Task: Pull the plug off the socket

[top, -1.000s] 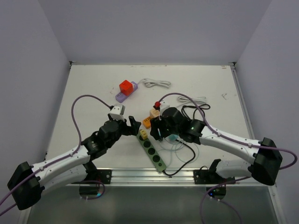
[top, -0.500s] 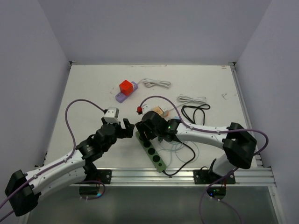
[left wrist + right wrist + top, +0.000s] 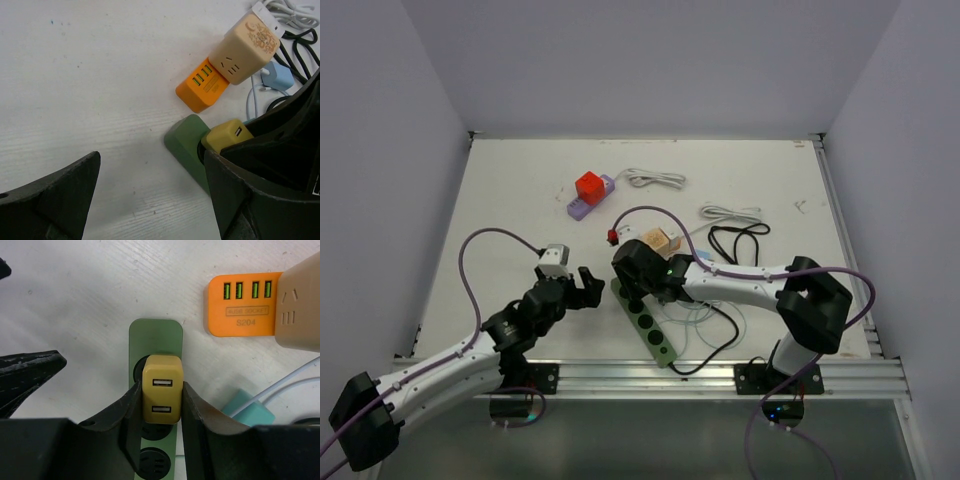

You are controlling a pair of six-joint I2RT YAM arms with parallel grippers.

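Observation:
A yellow two-port USB plug sits in the end outlet of a green socket strip. My right gripper is shut on the yellow plug, one finger pressed on each side. From above, that gripper covers the plug at the far end of the strip. My left gripper stands open just left of that end, apart from it. In the left wrist view the plug and the strip's end show beside its right finger, with bare table between the fingers.
An orange USB block joined to a beige adapter lies just beyond the strip. A teal charger with thin cables lies to its right. Farther back are a red and purple adapter, white cables and a black cable.
My right gripper swung left onto the strip's far end and shut on the yellow plug. My left gripper drew back a little toward the lower left, still open.

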